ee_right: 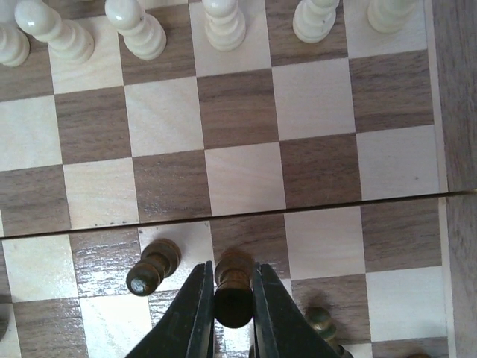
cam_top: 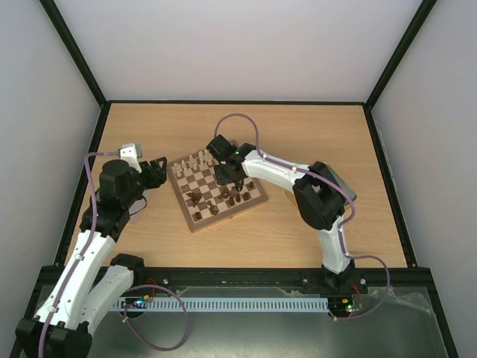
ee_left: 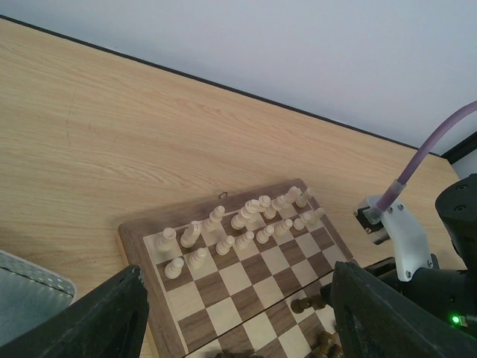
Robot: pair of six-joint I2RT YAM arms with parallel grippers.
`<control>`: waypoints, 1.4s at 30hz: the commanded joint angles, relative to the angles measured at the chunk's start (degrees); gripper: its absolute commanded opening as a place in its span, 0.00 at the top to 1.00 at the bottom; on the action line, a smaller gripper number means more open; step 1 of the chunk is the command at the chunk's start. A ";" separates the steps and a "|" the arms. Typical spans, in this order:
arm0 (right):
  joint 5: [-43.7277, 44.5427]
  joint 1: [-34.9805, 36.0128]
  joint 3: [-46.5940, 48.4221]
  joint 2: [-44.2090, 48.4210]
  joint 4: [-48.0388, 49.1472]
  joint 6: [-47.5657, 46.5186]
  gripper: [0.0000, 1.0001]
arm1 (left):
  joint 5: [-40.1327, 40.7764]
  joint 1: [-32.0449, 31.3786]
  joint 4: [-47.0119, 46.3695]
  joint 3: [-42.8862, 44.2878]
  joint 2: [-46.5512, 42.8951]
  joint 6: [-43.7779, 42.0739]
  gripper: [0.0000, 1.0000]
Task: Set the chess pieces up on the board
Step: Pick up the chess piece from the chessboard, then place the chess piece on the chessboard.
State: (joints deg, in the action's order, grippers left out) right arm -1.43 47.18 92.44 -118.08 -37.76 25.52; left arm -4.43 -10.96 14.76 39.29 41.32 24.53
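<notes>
Right gripper [ee_right: 232,277] clenched on a dark brown pawn [ee_right: 233,304], round glossy head, upright, long axis vertical, lower centre of frame just below the fold seam [ee_right: 313,206] of the chessboard [ee_right: 246,179], cream pieces [ee_right: 136,28] along top edge, left gripper [ee_left: 237,298] spread, empty

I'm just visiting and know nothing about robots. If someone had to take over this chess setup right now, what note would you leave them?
Tools: the left tool is open and empty, off the left side of the board. The right tool is shut on a dark pawn on the board's nearer half.
Pieces: the cream pieces stand in two rows along the edge farther from the arms. The dark pieces sit in a loose cluster on the nearer half.
Done: the cream side looks set.
Left: place the held pawn, then line up the other dark pieces in two rows.
</notes>
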 commanded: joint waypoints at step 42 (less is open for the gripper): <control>9.44 -0.06 -26.40 19.44 4.62 15.20 0.90 | 1.04 0.15 0.26 -0.70 -0.25 -0.54 0.31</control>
State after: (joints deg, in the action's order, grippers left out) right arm 5.82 47.16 66.65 -97.91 -32.69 39.53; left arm -3.99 -10.96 14.79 39.27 41.32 24.53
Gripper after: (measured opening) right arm 0.104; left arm 0.693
